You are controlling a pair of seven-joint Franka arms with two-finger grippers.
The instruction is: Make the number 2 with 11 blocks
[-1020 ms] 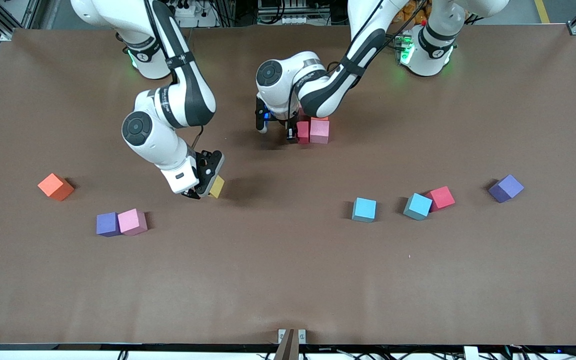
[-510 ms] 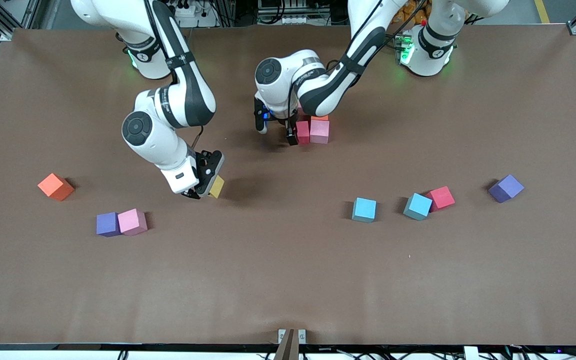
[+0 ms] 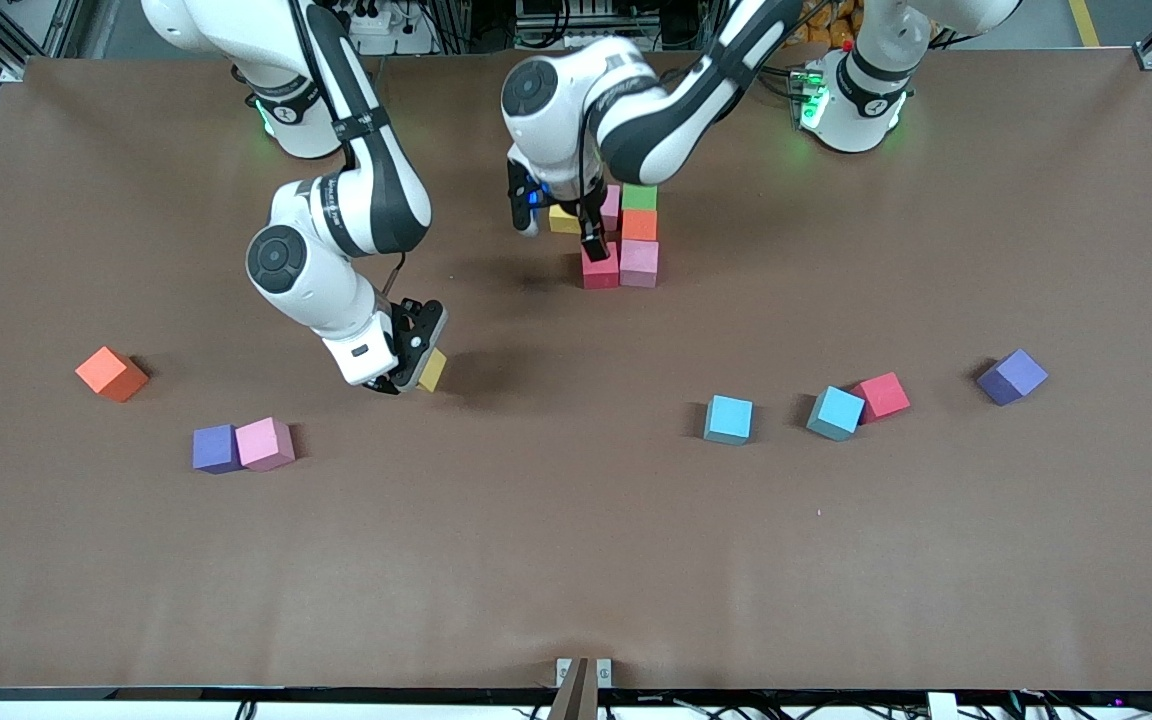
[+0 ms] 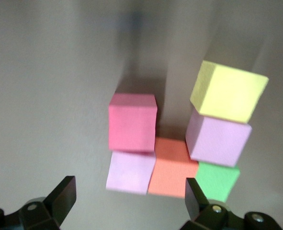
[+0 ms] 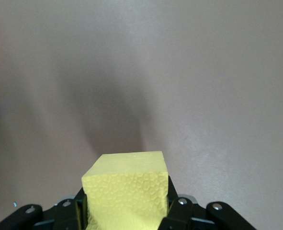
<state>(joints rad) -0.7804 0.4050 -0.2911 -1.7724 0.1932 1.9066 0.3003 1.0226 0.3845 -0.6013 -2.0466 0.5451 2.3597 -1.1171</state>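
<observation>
Left tool (image 3: 561, 232) released, fingers spread, hanging over the block cluster (image 4: 175, 143): crimson block (image 3: 599, 268) and pink block (image 3: 639, 263) side by side just under it, orange (image 3: 639, 225) and green (image 3: 639, 196) stacked in a line past the pink, yellow (image 3: 564, 218) and pink alongside. Right tool (image 3: 408, 375) clenched on a yellow block (image 5: 127, 191), over bare worktop (image 3: 536, 550). Loose blocks lie well away from both tools.

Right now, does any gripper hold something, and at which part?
The right gripper holds a small yellow foam cube by two opposite side faces. The left gripper, open above the placed blocks, holds nothing.
</observation>
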